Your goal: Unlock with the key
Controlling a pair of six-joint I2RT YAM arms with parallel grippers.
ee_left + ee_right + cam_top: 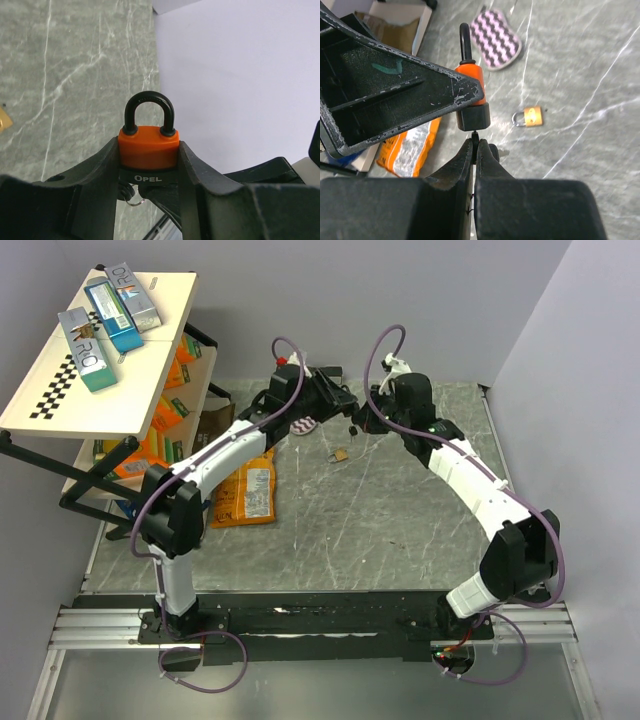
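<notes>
Right wrist view gives us the best look at the key (475, 135): only a thin dark sliver of it shows, standing out from the tips of the right gripper (476, 148), whose fingers are pressed together and pinch it. The sliver points straight up at the black base of the orange padlock (472, 80) and reaches its underside, but we cannot tell if the tip is already inside the keyhole. In the left wrist view the left gripper (148, 167) clamps this padlock by its two sides, half spread around the body, with the black shackle up and closed; a small wire ring (134, 201) hangs just under the base. We judge that the step in hand is the insertion, and the turning comes after. To do it well, we think the right arm should push along the axis of the lock, slowly and without side force, because such a thin blade may slip in the pinch or bend. The left arm should only hold steady. Farther out, a brass padlock (530, 117) lies alone on the grey table (585, 70), well apart from a patterned pad (496, 37) and an orange snack bag (409, 150).
</notes>
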